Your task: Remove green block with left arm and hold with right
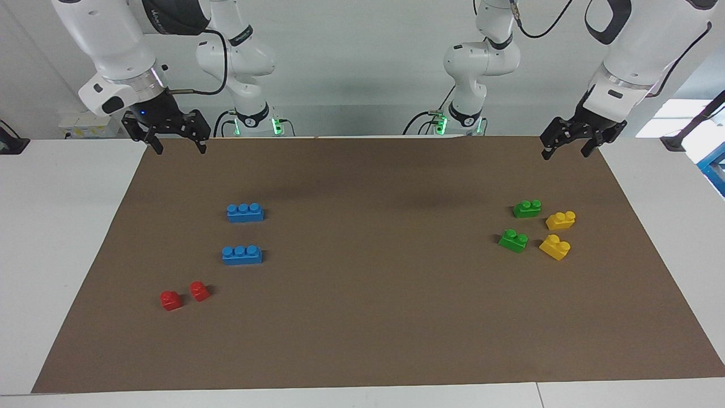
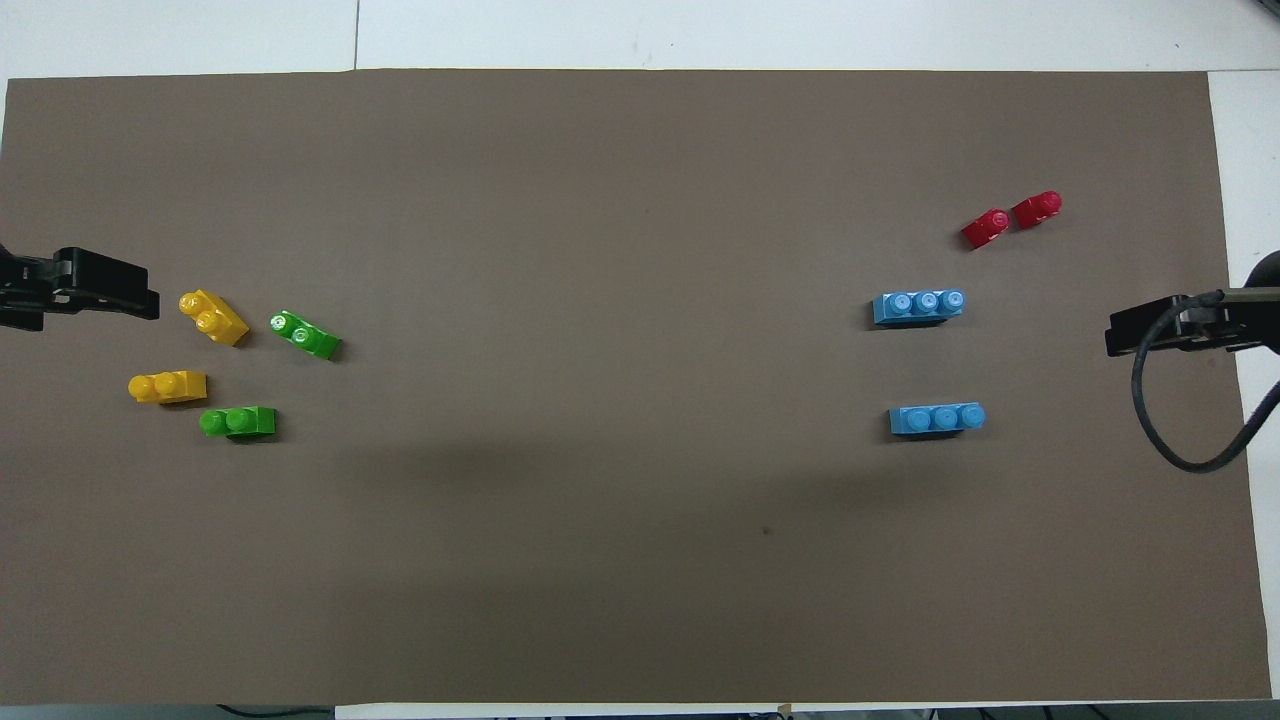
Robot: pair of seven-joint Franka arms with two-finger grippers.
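Two green blocks lie on the brown mat toward the left arm's end. One green block (image 1: 527,208) (image 2: 238,422) is nearer to the robots, and the other green block (image 1: 513,240) (image 2: 306,335) lies farther out and turned at an angle. My left gripper (image 1: 564,153) (image 2: 105,290) hangs open and holds nothing, above the middle of the mat's edge at the left arm's end, well clear of both blocks. Above the middle of the mat's edge at the right arm's end, my right gripper (image 1: 180,148) (image 2: 1135,335) is open and holds nothing.
Two yellow bricks (image 1: 561,220) (image 1: 555,247) lie beside the green ones, closer to the mat's edge. Two blue three-stud bricks (image 1: 244,212) (image 1: 242,255) and two small red bricks (image 1: 170,300) (image 1: 199,290) sit toward the right arm's end. The brown mat (image 1: 368,317) covers the table.
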